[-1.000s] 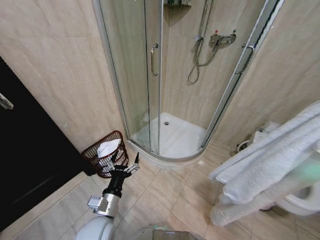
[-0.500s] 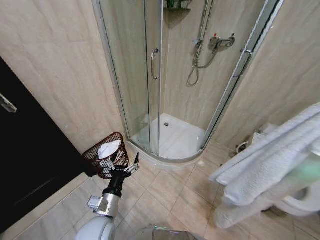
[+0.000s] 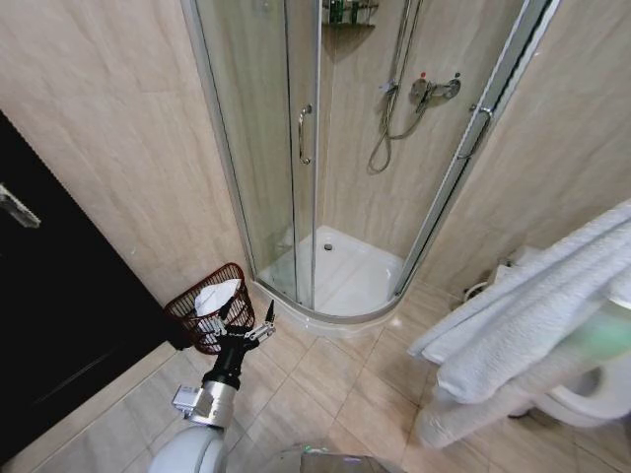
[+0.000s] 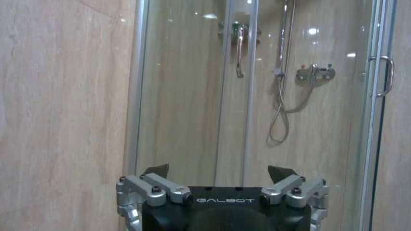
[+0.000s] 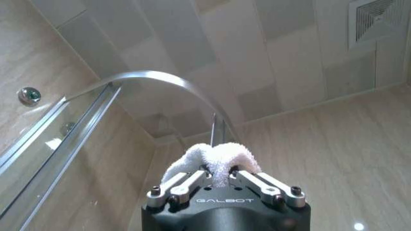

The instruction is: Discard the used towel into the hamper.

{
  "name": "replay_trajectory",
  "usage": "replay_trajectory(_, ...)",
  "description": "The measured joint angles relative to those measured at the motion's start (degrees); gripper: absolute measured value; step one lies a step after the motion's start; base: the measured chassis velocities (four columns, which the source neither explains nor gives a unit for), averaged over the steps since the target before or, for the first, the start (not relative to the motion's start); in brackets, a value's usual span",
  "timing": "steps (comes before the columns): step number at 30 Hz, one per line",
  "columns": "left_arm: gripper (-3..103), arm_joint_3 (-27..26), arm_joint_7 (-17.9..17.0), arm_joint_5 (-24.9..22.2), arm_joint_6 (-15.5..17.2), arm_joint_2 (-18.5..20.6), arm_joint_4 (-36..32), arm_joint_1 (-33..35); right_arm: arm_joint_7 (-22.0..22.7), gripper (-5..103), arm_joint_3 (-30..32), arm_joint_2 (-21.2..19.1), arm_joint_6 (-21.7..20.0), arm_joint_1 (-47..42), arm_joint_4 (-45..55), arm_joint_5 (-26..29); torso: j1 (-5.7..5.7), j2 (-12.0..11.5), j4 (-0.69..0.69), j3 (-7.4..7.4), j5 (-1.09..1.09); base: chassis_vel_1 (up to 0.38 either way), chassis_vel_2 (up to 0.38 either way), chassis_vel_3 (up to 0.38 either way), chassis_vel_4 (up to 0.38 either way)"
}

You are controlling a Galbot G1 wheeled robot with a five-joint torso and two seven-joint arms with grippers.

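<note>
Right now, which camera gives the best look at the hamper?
The head view. It shows the hamper whole on the floor beside the shower enclosure, something white inside it, with the left gripper open just in front. The left wrist view faces the shower glass, and the right wrist view looks at the ceiling over the clamped towel.

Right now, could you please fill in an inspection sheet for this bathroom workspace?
Surface: tan tiled floor, bare around the robot.
Job's things: white towel hanging in folds at the right; hamper by the wall, white cloth already inside.
Clutter: nothing seen.
Grippers: left gripper open, just near side of the hamper; right gripper shut on a bunch of the towel.
Cables: shower hose hanging in a loop.
Surroundings: glass shower enclosure, dark door, toilet rim.
</note>
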Motion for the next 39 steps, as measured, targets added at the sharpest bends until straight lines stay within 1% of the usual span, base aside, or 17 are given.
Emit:
replay_trajectory(3,100,0.00,0.00,0.00,0.00,0.00,0.00,0.00,0.00,9,-0.17,-0.04,0.00,0.06,0.00,0.01,0.49,1.10,0.00,0.60,0.00,0.000,0.000,0.000,0.000)
replay_trajectory(12,100,0.00,0.00,0.00,0.00,0.00,0.00,0.00,0.10,9,-0.33,-0.70,-0.14,0.33,0.00,-0.02,1.24,2.85,0.01,1.61,0.00,0.000,0.000,0.000,0.000)
replay_trajectory(15,100,0.00,0.00,0.00,0.00,0.00,0.00,0.00,0.11,9,-0.47,-0.46,-0.15,0.28,0.00,-0.02,1.84,4.20,0.00,2.36,0.00,0.000,0.000,0.000,0.000)
replay_trajectory(17,100,0.00,0.00,0.00,0.00,0.00,0.00,0.00,0.11,9,-0.47,-0.45,-0.15,0.25,0.00,-0.02,1.97,4.51,0.00,2.54,0.00,0.000,0.000,0.000,0.000)
replay_trajectory(21,100,0.00,0.00,0.00,0.00,0.00,0.00,0.00,0.11,9,-0.18,-0.47,-0.09,0.08,0.00,0.09,2.62,6.00,0.00,3.37,0.00,0.000,0.000,0.000,0.000)
replay_trajectory(25,100,0.00,0.00,0.00,0.00,0.00,0.00,0.00,0.10,9,-0.20,-0.49,-0.08,0.09,0.00,0.10,2.93,6.71,0.00,3.78,0.00,0.000,0.000,0.000,0.000)
replay_trajectory(28,100,0.00,0.00,0.00,0.00,0.00,0.00,0.00,0.02,9,-0.23,-1.01,-0.03,0.31,0.00,0.02,3.44,7.89,0.00,4.46,0.00,0.000,0.000,0.000,0.000)
replay_trajectory(29,100,0.00,0.00,0.00,0.00,0.00,0.00,0.00,0.02,9,-0.23,-1.01,-0.03,0.31,0.00,0.02,3.44,7.89,0.00,4.46,0.00,0.000,0.000,0.000,0.000)
replay_trajectory(38,100,0.00,0.00,0.00,0.00,0.00,0.00,0.00,0.02,9,-0.52,-1.40,-0.08,0.45,0.00,-0.06,4.68,10.64,0.00,5.96,0.00,0.000,0.000,0.000,0.000)
replay_trajectory(39,100,0.00,0.00,0.00,0.00,0.00,0.00,0.00,0.02,9,-0.52,-1.40,-0.08,0.45,0.00,-0.06,4.68,10.64,0.00,5.96,0.00,0.000,0.000,0.000,0.000)
